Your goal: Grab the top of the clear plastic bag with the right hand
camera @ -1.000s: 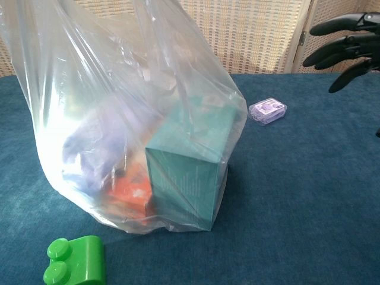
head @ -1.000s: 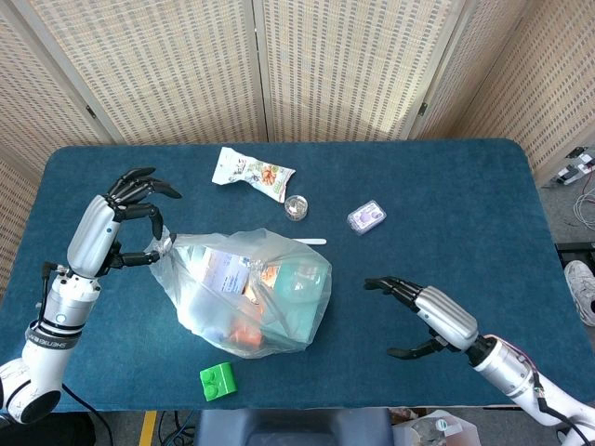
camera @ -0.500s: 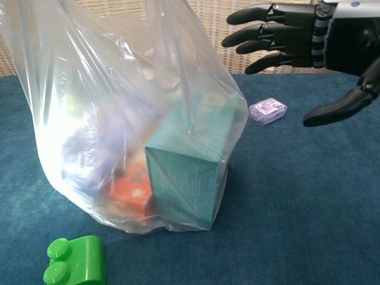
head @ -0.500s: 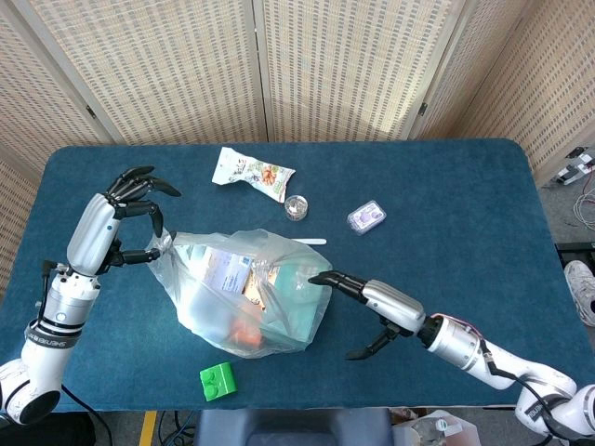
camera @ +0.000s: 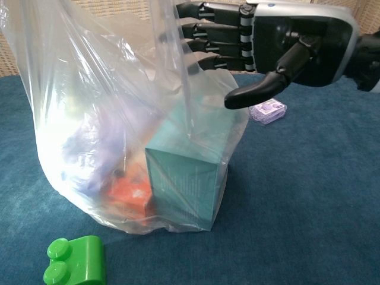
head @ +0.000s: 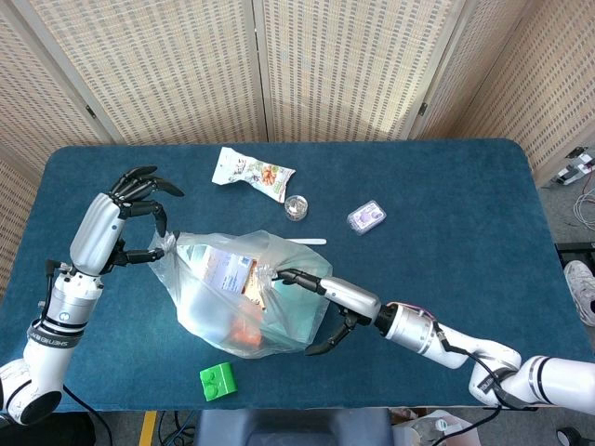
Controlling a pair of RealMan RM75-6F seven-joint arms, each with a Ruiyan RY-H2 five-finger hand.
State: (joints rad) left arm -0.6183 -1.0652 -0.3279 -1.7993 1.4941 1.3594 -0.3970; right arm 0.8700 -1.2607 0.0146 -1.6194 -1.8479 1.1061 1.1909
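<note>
The bag (head: pixel 249 297) stood near the tabletop's front edge, left hand (head: pixel 125 218) pinching its corner. The right hand (head: pixel 321 297), fingers spread and empty, reached its top; closing on the plastic looked next.

Bare table (head: pixel 446 200) right of bag (head: pixel 246 297); green block (head: pixel 218 381) front-left.

A clear plastic bag (head: pixel 251 297) shows a teal box (camera: pixel 187 172) and something orange inside, on a dark blue table (head: pixel 446 204), with a green block (head: pixel 217 381) at its seven o'clock.
</note>
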